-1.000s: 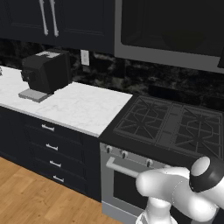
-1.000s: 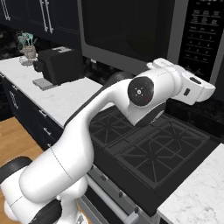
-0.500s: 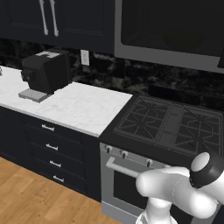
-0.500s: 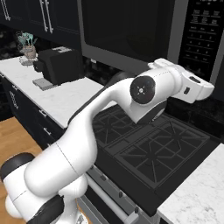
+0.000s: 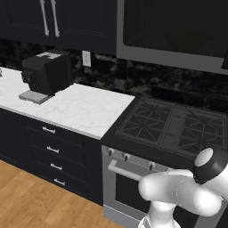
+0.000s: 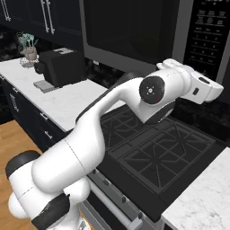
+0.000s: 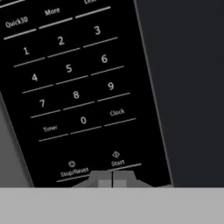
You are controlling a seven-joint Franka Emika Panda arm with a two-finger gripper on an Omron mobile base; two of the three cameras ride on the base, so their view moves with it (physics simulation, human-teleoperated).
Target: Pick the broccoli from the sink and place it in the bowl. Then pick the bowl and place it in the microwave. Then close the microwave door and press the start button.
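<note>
I see my gripper (image 7: 112, 180), jaws together, right at the microwave (image 6: 134, 31) button panel (image 7: 74, 87), just below its Start button (image 7: 117, 162).

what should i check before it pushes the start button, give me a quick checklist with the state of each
1. Microwave door closed: ok, its dark window sits flush in the right base view.
2. Gripper shut for a fingertip press: ok, tips together in the hand view.
3. Gripper lined up with Start button: ok, the tips sit just below the Start label, beside Stop/Reset.
4. Gripper touching the button panel: cannot tell.
5. Bowl with broccoli inside the microwave: cannot tell, hidden behind the dark window.
6. Path to the panel over the stove: ok, nothing stands in between.
</note>
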